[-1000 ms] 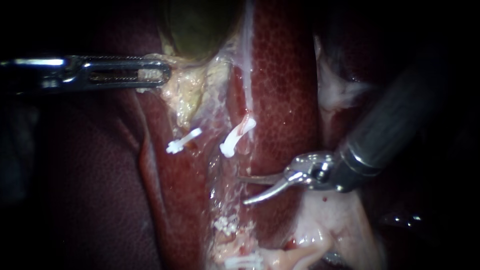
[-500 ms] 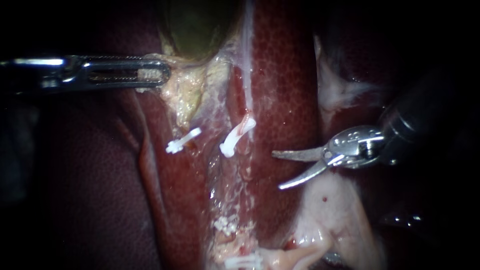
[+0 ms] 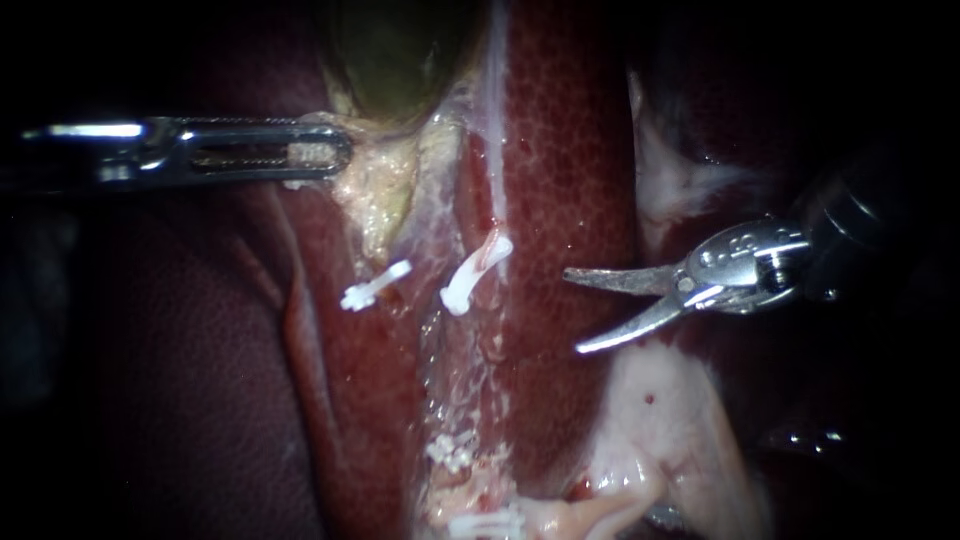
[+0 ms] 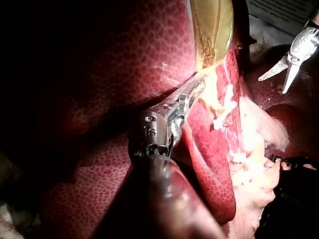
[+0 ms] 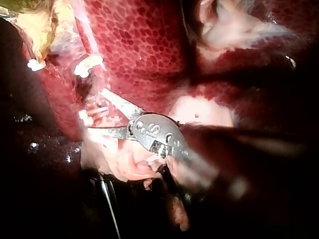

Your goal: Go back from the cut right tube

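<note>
My right instrument (image 3: pixel 575 312) comes in from the right with two curved blades that stand open and hold nothing. It lies over the liver (image 3: pixel 570 150), well to the right of the right tube's white clip (image 3: pixel 475 272). A second white clip (image 3: pixel 373 286) sits on the left tube. Further clips (image 3: pixel 450 450) lie lower along the same strip. My left instrument (image 3: pixel 335 157) is shut on pale yellow tissue (image 3: pixel 375 190) just under the green gallbladder (image 3: pixel 395 50). In the right wrist view the open blades (image 5: pixel 97 112) point toward the clips (image 5: pixel 87 64).
Pale pink fatty tissue (image 3: pixel 650 420) lies below my right instrument. White membrane (image 3: pixel 675 180) sits above it. In the left wrist view my left instrument (image 4: pixel 192 92) holds tissue under the gallbladder (image 4: pixel 212 25), with the other instrument's open blades (image 4: pixel 279 74) far beyond.
My right instrument has drawn back to the right and upward, away from the clipped tubes, its blades still open. My left instrument and its held tissue edged slightly right.
</note>
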Available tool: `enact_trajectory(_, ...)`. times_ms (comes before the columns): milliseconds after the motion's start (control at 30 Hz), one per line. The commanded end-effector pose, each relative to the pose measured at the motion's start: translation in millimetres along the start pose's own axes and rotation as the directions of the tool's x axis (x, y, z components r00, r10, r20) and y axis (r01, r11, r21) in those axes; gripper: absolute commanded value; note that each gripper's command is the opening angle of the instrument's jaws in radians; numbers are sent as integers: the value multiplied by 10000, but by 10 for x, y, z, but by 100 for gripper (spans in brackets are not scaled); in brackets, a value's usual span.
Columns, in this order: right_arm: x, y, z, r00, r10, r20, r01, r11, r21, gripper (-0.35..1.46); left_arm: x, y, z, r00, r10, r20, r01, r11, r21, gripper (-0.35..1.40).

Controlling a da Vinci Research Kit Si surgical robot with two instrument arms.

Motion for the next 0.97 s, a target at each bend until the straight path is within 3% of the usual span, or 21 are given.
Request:
enact_trajectory(33,-1,1,0,10000,3,6,-3,10000,6,143,4,-1,4,9999,40,-101,-40,10000,15,-35)
enact_trajectory(167,-1,1,0,10000,3,7,-3,10000,3,143,25,-7,25,9993,120,-356,-115,9998,147,-35)
enact_trajectory(367,-1,1,1,10000,6,7,-6,10000,-2,143,41,-13,44,9986,58,-534,-43,9996,281,-35)
enact_trajectory(967,3,3,7,9998,162,-83,-162,9999,-46,143,40,-17,50,9982,71,-588,-51,9994,348,-35)
